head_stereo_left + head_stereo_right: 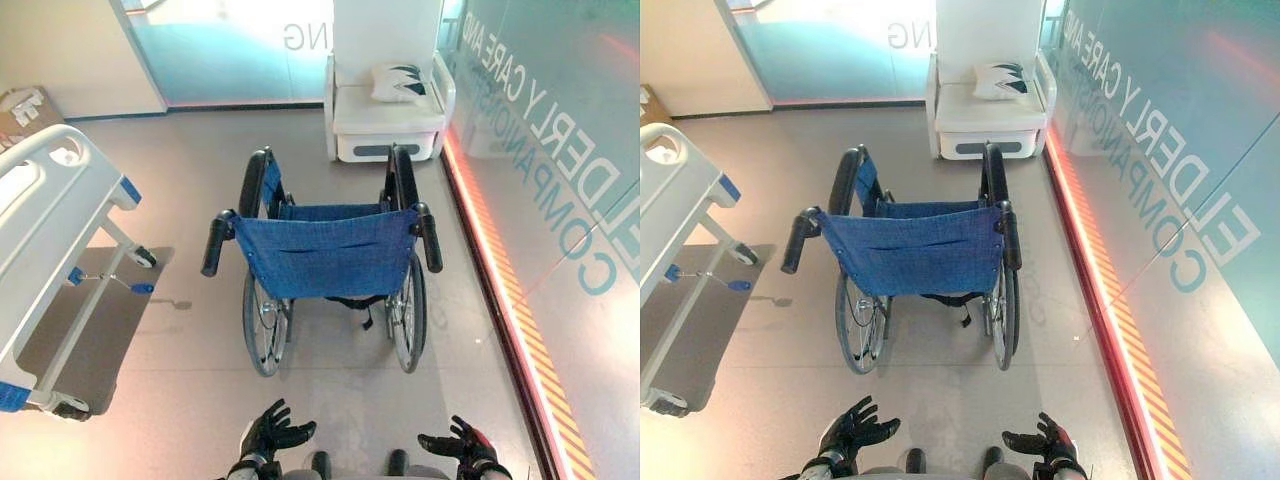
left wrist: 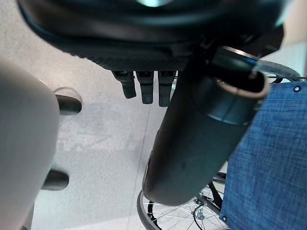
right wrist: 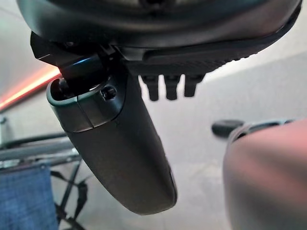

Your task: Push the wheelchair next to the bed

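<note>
Down low, the left hand [image 1: 272, 432] and right hand [image 1: 456, 442] both hang with fingers loosely spread, holding nothing, well short of the wheelchair [image 1: 325, 262]. Its two black rubbery push handles [image 1: 214, 242] angle back toward the hands, apart from them. A blue woven fabric backrest [image 1: 328, 253] stretches between them, above thin spoked wheels [image 1: 264, 325]. To the left stands a white moulded-plastic bed [image 1: 45, 215] on castors; a white armchair [image 1: 388, 110] sits beyond on the smooth grey floor [image 1: 190, 380].
</note>
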You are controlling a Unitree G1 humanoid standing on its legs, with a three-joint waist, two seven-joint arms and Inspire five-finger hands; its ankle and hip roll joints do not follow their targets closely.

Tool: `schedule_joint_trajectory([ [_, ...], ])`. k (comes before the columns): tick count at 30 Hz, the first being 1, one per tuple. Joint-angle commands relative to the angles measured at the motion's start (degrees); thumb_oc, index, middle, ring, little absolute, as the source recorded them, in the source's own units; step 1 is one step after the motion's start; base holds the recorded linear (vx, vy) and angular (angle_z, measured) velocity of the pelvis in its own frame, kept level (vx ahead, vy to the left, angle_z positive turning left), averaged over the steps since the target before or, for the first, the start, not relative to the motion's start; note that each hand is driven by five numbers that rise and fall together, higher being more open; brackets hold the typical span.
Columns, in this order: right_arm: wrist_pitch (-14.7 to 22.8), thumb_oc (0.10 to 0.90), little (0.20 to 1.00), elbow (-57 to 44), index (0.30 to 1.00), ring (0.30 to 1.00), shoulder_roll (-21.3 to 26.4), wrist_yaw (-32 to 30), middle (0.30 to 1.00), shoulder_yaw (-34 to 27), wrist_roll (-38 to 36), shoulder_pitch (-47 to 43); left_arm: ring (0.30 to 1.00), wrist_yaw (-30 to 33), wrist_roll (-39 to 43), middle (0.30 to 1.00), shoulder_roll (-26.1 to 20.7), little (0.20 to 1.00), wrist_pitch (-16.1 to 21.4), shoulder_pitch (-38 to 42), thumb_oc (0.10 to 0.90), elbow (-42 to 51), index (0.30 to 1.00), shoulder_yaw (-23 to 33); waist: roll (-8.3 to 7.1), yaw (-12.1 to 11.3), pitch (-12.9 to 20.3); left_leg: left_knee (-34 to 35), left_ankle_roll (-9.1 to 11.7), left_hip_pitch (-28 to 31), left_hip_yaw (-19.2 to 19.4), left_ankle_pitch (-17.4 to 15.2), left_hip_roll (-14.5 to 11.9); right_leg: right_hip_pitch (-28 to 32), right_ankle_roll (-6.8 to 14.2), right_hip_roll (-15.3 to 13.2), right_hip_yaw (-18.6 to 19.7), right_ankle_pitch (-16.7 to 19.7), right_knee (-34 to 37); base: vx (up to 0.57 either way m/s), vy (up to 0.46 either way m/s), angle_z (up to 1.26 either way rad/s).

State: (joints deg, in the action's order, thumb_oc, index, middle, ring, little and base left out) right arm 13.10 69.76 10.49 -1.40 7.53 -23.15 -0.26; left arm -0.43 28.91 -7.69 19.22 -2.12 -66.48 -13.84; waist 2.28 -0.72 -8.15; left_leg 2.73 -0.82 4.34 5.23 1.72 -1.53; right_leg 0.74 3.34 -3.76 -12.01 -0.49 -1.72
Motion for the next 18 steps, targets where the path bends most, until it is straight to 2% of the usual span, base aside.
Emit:
schedule_joint_trajectory([
  [1, 4.2, 0.800, 0.900, -1.5, 0.900, 0.900, 0.3, 3.6, 0.900, 2.1, -1.3, -3.1, 0.900, -0.6, 0.2, 0.900, 0.5, 0.900, 5.6, 3.2, 0.800, 1.2, 0.900, -0.9, -0.31, 0.7, -0.6, -1.5, -1.7, -1.0, -0.7, -4.6, 3.9, 0.1, 0.2, -0.2, 0.0, -2.8, -1.6, 0.00, 0.000, 0.00],
  [4, 5.5, 0.800, 0.900, -3.4, 0.900, 0.900, 0.3, 4.5, 0.900, 3.4, -0.8, -3.1, 0.900, -1.0, 0.6, 0.900, 0.4, 0.900, 4.7, 3.0, 0.800, 2.8, 0.900, -0.9, -0.36, 0.5, -0.9, -1.5, -1.7, -1.4, -0.6, -4.6, 3.9, -0.2, 0.3, 0.0, -0.1, -2.7, -1.5, -0.01, -0.008, 0.00],
  [12, 3.8, 0.800, 0.900, -3.4, 0.900, 0.900, 0.4, 3.5, 0.900, 4.0, -1.2, -3.8, 0.900, 0.3, 0.1, 0.900, 0.5, 0.900, 3.9, 3.5, 0.800, 2.8, 0.900, -1.5, -0.61, 0.1, -1.1, -1.3, -1.7, -1.7, -0.5, -4.4, 3.8, -0.3, 0.3, 0.0, -0.6, -2.6, -1.2, -0.01, -0.019, 0.04],
  [18, 5.1, 0.800, 0.900, -3.5, 0.900, 0.900, 0.7, 3.7, 0.900, 4.1, -2.2, -4.5, 0.900, 1.2, -1.7, 0.900, 0.1, 0.900, 3.6, 3.5, 0.800, 2.2, 0.900, -1.6, -0.60, -0.2, -1.2, -1.1, -1.8, -1.3, -0.7, -4.5, 3.9, 0.0, 0.3, -0.1, -0.8, -2.6, -1.4, 0.00, 0.000, 0.00],
])
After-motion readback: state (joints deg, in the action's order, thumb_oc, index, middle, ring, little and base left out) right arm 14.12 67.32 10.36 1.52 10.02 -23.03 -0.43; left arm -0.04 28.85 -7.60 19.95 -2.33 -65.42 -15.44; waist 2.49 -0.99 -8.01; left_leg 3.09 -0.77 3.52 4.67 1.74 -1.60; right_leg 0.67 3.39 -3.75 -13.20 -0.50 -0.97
